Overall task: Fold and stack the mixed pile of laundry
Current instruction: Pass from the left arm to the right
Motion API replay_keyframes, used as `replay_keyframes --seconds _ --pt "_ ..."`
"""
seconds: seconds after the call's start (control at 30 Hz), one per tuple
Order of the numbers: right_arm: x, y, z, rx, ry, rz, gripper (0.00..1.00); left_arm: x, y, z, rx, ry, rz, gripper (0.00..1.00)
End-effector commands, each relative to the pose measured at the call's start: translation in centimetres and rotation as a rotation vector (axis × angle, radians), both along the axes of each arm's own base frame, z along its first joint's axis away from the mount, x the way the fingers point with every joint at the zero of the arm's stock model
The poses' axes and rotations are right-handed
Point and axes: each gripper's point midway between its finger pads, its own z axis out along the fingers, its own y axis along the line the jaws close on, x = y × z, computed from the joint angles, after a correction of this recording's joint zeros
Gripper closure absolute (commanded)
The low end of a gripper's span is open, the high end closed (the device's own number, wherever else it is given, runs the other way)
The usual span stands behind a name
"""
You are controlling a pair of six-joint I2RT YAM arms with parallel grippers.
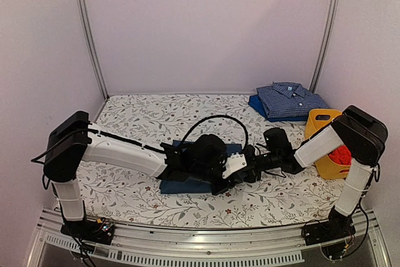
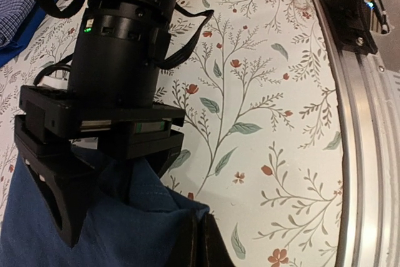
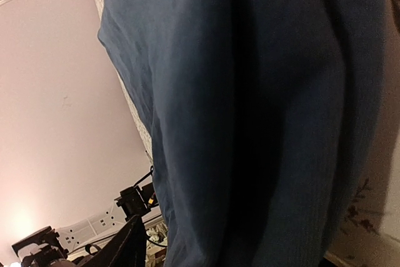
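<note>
Left jaws (closed tight) pinch navy trousers [image 2: 125, 236].

Two arms [image 1: 119, 151] [image 1: 319, 145], one check shirt [image 1: 289, 98], one navy trousers [image 1: 187, 186], one basket [image 1: 322, 117]

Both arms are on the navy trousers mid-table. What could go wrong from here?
1. The left gripper, pinching the navy trousers, sits very close to the right gripper. A small move could knock their fingers together.
2. The right gripper's jaws straddle a bunched fold, so closing may catch uneven layers and skew the fold.
3. The cable loop arches up over the left arm and might snag.
</note>
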Motion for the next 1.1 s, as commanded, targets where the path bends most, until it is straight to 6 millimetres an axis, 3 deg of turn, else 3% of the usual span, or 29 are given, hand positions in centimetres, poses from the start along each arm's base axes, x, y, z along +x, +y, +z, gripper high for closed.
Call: replay_keyframes --seconds 0.0,0.23,0.4,0.5,0.6,0.67,0.73,0.8,0.87,0.93,1.07 --pt "1.4 1.0 -0.6 0.021 -0.001 -0.015 0.39 0.1 -0.3 2.3 -0.063 -0.017 -0.019 1.0" --pt "2.5 0.9 -2.1 0.023 0.024 -0.037 0.48 0.0 0.1 2.0 -0.052 -0.021 -0.02 1.0" --pt "3.2 1.2 -2.7 0.022 0.02 -0.028 0.63 0.0 0.3 1.8 -0.046 -0.018 -0.018 1.0" --pt "3.6 1.2 -3.4 0.014 0.023 -0.037 0.65 0.0 0.3 1.9 -0.048 -0.022 -0.018 1.0" --pt "4.1 1.6 -3.4 0.023 0.017 -0.033 0.81 0.3 0.5 1.7 -0.033 -0.029 -0.002 0.99" --pt "4.4 1.8 -2.9 0.025 0.005 -0.028 0.91 0.8 0.7 2.0 -0.034 -0.034 0.025 0.89" --pt "4.7 2.0 -2.1 0.016 -0.009 -0.009 0.98 1.5 1.0 3.4 -0.064 -0.041 0.082 0.68" --pt "4.9 2.2 -1.5 -0.016 -0.042 0.027 1.0 2.5 2.2 5.2 -0.113 -0.034 0.165 0.47" --pt "5.1 2.0 -0.7 -0.057 -0.073 0.057 1.0 3.6 3.9 7.2 -0.167 -0.029 0.248 0.32" --pt "5.2 1.9 0.0 -0.091 -0.111 0.096 1.0 4.8 5.9 8.8 -0.214 -0.01 0.336 0.19" --pt "5.1 1.2 0.9 -0.184 -0.162 0.173 1.0 7.3 10.4 10.5 -0.286 0.061 0.508 0.04"
